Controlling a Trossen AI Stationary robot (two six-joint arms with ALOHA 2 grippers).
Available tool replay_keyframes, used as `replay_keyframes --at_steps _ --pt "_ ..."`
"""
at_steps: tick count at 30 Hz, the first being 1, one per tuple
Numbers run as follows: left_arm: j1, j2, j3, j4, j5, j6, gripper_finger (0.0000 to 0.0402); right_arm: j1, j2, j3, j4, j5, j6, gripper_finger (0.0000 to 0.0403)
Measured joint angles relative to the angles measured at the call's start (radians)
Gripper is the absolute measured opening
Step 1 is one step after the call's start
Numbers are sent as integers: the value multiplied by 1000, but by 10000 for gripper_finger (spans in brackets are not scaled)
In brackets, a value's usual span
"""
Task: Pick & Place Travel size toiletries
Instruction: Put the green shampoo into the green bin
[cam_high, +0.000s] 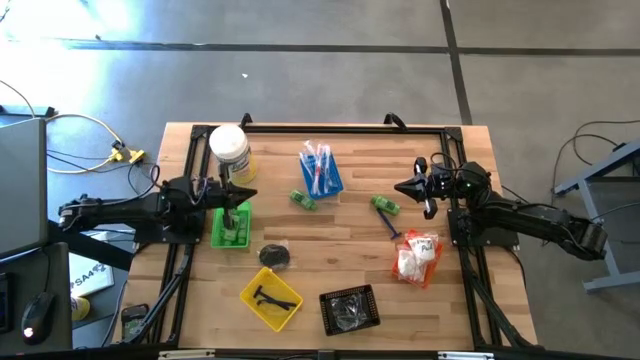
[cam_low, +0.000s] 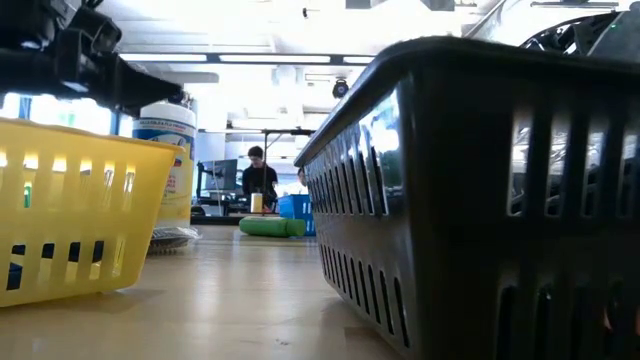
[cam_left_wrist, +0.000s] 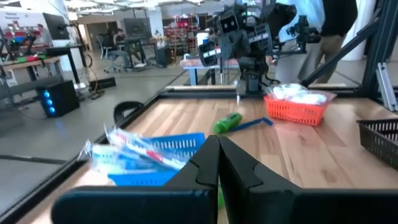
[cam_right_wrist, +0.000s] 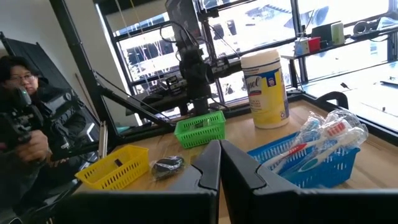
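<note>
In the high view my left gripper (cam_high: 250, 195) hovers shut over the far end of the green tray (cam_high: 230, 226), touching nothing. My right gripper (cam_high: 400, 187), also shut, hangs in the air just beyond a green bottle (cam_high: 385, 205) that lies on the table beside a blue razor (cam_high: 393, 226). A second green bottle (cam_high: 305, 200) lies near the blue tray (cam_high: 322, 170), which is full of wrapped toothbrushes (cam_left_wrist: 134, 146). White sachets fill the orange tray (cam_high: 417, 257). Black T-shaped pieces lie in the yellow tray (cam_high: 270, 297). A dark round item (cam_high: 274, 255) rests on the table.
The white tub with a yellow label (cam_high: 230, 150) stands by the far left corner. A black basket (cam_high: 350, 308) sits near the front edge. Bare wood shows in the table's middle. A person (cam_right_wrist: 25, 112) stands beyond the table; another person (cam_low: 258, 180) is in the room behind.
</note>
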Motion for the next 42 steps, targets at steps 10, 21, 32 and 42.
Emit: replay_keyframes --at_steps 10,21,32,42 --pt "0 -22 -31 -69 -15 24 0 0 0 0 -10 0 0 2" --pt "0 -22 -33 -115 -11 -9 0 48 2 0 8 -31 -113 2" --pt "0 -21 -32 -107 -17 -2 0 92 26 0 6 87 -285 2" --pt "-1 -22 84 -65 -14 128 0 179 42 0 76 139 -179 2"
